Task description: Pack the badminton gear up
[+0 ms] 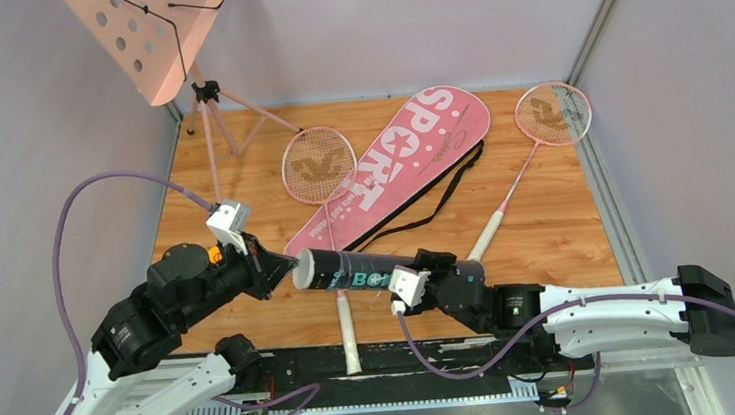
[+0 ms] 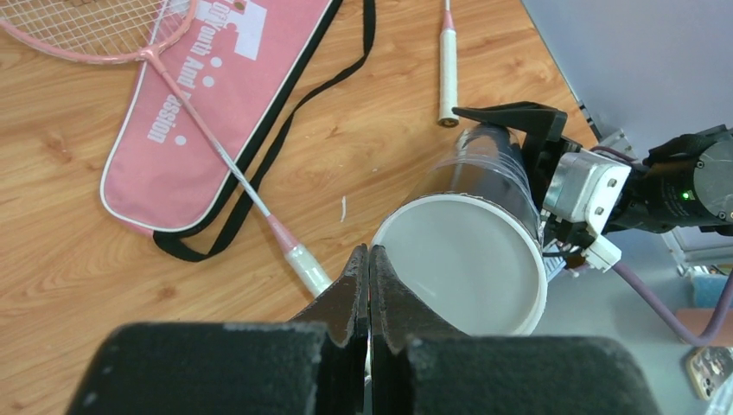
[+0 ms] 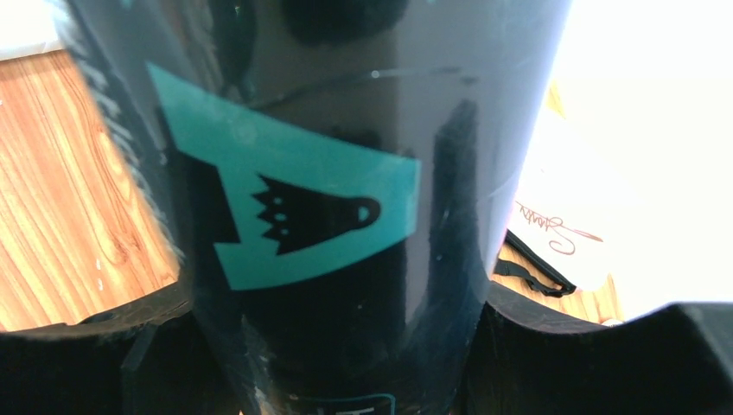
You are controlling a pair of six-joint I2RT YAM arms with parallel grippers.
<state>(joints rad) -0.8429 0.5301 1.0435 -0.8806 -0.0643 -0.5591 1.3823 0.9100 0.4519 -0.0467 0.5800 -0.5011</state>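
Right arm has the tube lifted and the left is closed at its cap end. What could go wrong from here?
1. The shut left gripper meets the white cap near its rim, not its centre. A push there could twist the black tube in the right gripper, which holds only the far end.
2. If the tube slips, it would likely drop onto the racket handle below and roll.

Just nearer than the racket bag [image 1: 395, 160], the black tube [image 1: 349, 267] in the right gripper [image 1: 425, 264] bars the way in. Left of the bag, one racket [image 1: 320, 164] overlaps it. Right of it, bare table [image 1: 565, 220] lies open past the second racket [image 1: 554, 113].
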